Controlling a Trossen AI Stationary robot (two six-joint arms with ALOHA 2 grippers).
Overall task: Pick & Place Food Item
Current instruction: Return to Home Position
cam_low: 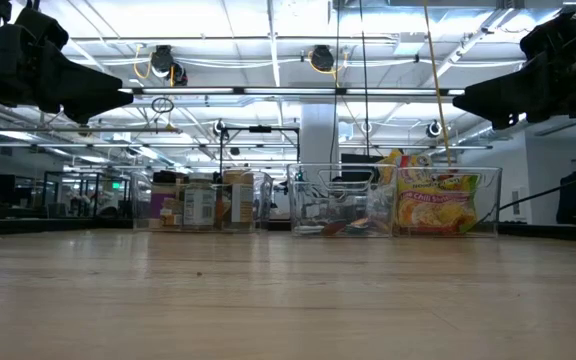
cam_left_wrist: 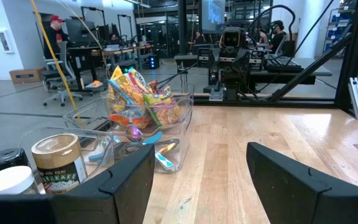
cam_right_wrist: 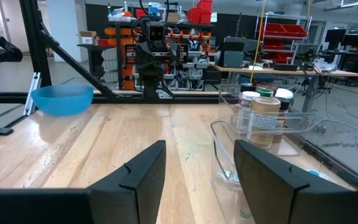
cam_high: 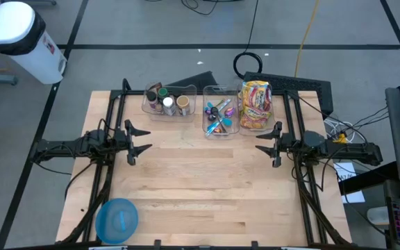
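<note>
Spoons [cam_high: 219, 114], purple, blue and silver, lie in a heap in the middle clear bin [cam_high: 204, 130] at the far side of the table. From above, the left gripper [cam_high: 149, 139] and right gripper [cam_high: 258, 142] hang open and empty, well apart from it; I think the putting-away is done. From table height, the spoons sit low in the bin. The left wrist camera shows a shiny purple one on top.

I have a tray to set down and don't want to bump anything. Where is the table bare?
Bare table runs mid-board between the open left pincer and the open right pincer, and on to the near edge, right of the blue bowl. The far edge is crowded: clear bins side by side holding jars, spoons and snack packets.
</note>
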